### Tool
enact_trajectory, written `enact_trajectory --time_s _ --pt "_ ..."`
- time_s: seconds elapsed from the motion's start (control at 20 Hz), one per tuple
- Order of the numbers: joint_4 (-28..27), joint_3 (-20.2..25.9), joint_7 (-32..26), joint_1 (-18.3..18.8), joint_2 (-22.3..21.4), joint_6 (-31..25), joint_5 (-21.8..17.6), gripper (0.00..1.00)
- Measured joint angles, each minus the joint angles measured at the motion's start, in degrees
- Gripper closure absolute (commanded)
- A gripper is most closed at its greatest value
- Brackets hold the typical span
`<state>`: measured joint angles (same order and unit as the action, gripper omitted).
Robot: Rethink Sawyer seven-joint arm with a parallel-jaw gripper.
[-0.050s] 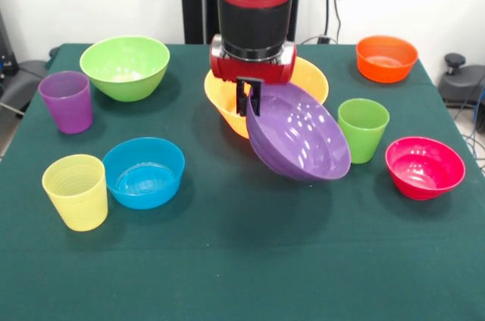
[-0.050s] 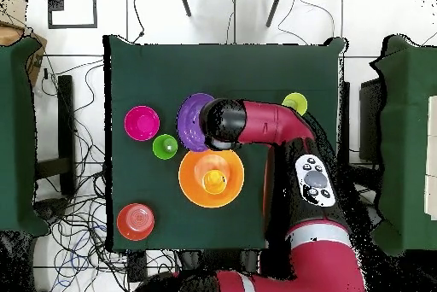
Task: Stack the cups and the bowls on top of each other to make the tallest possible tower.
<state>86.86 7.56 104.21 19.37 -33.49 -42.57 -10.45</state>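
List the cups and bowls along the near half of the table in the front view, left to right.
Yellow cup → blue bowl → purple bowl, tilted and held by the gripper → green cup → pink-red bowl.

The tool (image 1: 251, 98) grips the tilted purple bowl (image 1: 299, 133) by its rim.

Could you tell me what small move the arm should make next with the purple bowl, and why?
Probably shift it back over the orange-yellow bowl and level it: the purple bowl hangs tilted from the gripper, beside and in front of that base rather than centred above it.
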Motion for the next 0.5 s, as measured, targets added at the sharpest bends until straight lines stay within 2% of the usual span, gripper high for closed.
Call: enact_trajectory --time_s 0.5 --pt "0.8 0.0 0.0 0.0 -2.8 -1.0 0.0 1.00"
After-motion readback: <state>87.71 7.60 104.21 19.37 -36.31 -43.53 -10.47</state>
